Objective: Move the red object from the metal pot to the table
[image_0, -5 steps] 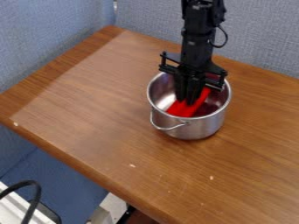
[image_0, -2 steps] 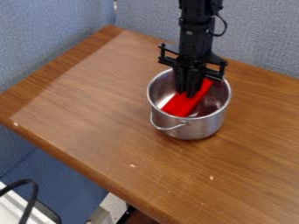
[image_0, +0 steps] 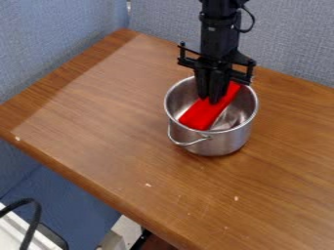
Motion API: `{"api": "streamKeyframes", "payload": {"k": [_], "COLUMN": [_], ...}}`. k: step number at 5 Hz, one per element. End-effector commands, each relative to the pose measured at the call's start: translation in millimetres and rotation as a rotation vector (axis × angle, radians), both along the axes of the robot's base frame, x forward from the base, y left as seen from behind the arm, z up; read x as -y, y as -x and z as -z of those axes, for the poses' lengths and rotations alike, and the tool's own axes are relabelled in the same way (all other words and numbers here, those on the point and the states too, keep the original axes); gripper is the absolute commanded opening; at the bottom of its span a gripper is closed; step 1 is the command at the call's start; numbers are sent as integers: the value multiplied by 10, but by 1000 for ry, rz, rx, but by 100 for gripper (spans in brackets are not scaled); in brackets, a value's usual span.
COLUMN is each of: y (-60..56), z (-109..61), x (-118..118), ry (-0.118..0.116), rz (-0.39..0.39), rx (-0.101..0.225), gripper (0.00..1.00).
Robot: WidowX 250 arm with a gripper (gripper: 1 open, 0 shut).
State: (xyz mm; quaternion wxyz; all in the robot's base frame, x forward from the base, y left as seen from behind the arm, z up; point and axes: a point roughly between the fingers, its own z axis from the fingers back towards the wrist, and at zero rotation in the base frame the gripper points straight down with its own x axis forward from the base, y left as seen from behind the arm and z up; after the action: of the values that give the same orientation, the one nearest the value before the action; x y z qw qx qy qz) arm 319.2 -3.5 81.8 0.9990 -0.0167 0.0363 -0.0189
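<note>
Camera view: you have your claw (image_0: 213, 96) pinching the red block (image_0: 201, 114), which leans, its lower end inside the metal pot (image_0: 209, 145). The grip looks made; lifting clear and setting down on the table (image_0: 98, 127) remain, I judge. The block looks bright, plain red, long and straight-sided, its upper end partly hidden.
</note>
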Motion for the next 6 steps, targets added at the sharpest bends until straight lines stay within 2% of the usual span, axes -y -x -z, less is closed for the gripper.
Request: {"api": "streamKeyframes", "payload": {"k": [1,2,5,6], "y": [-67,-48,39,90], "z": [-336,-354,-358,-348], "x": [3,29,118,162], "ry": [11,13,-27,-49], "rz": [0,12,70,102], "rx": [108,110,110,113], "gripper": [0,0,0,0]}}
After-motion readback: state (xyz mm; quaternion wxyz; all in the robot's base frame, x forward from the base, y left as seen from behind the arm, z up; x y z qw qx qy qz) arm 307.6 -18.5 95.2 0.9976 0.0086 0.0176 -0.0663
